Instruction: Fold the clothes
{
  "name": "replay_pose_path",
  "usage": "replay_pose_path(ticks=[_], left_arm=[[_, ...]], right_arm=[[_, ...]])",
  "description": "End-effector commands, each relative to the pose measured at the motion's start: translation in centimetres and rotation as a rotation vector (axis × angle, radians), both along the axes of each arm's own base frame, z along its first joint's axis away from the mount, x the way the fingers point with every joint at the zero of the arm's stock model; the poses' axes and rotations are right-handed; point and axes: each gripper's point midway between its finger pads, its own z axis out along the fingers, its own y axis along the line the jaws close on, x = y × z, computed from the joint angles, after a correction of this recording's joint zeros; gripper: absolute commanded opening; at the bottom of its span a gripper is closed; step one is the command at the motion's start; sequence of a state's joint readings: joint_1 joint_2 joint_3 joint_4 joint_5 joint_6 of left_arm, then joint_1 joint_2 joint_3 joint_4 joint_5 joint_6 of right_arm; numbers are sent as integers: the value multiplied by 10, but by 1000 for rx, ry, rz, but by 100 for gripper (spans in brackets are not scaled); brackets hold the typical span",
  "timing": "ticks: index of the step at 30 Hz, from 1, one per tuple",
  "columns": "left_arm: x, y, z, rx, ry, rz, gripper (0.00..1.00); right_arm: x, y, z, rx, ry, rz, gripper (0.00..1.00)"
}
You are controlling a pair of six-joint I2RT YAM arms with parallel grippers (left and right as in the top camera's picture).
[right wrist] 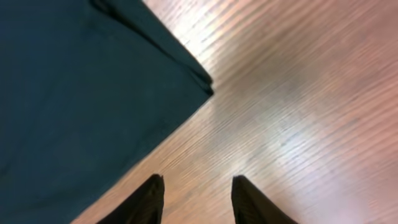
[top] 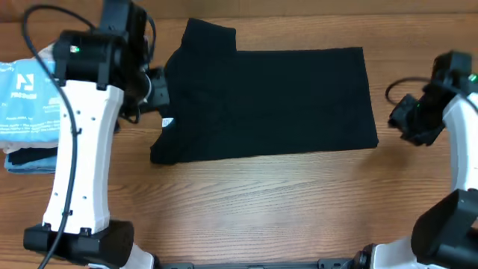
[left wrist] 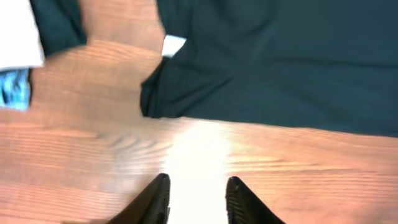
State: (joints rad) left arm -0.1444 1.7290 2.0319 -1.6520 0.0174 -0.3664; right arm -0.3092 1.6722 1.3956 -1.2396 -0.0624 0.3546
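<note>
Pincers parted and empty, both arms flank the shirt (top: 269,101) on the counter (top: 284,202). The left pincer (left wrist: 198,180) hangs over bare wood with nothing between its jaws, and the right pincer (right wrist: 198,179) is likewise released, holding nothing. The black shirt lies flat toward the counter's far edge as a wide band, its long axis running from left to right. Its left end, where a sleeve juts out and a white tag (left wrist: 173,45) shows, sits just ahead of the left pincer. The shirt's near right corner lies ahead and to the left of the right pincer, close but apart. Each arm is therefore nearest to its own end of the band. A blue garment (top: 26,97) rests at the counter's left edge, well clear of the work. The next fold would probably begin with both arms gripping the near edge together, one at each near corner.
</note>
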Motion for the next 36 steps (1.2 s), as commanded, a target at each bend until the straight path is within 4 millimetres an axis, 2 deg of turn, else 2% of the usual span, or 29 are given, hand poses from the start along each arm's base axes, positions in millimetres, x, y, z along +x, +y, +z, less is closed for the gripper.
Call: replay_pose_path(ticks=[1,3,5,8,11,16,19,24,27,32,36], left_arm=[[4,8,-68,46,103,66,47],[8,12,-96,22,119,101,54],[12,22,-117,9,117,148,65],[6,41,-146,7,150,222,66],[-6,55,-173,-8,193,277,69],[-17,63,-206,-102,216,341,70],[-23,67,-211,-104,230,356,69],[-17,64,-212,-117,209,349,69],[-14,60,-219,-143,190,351,69],[-13,55,-230,-170,172,346,68],[-11,55,-233,-169,156,338,67]], right_arm=[[-8,8,-54,100,14,-45,68],[-3,8,-67,105,-2,-43,68],[3,5,-71,95,-25,-43,68],[10,3,-74,88,-59,-71,66],[12,2,-83,85,-77,-88,59],[16,1,-93,75,-114,-89,57],[17,0,-97,71,-126,-89,54],[20,-1,-103,65,-157,-101,49],[19,0,-109,61,-167,-100,46],[24,-2,-107,56,-187,-98,44],[28,4,-107,54,-197,-77,42]])
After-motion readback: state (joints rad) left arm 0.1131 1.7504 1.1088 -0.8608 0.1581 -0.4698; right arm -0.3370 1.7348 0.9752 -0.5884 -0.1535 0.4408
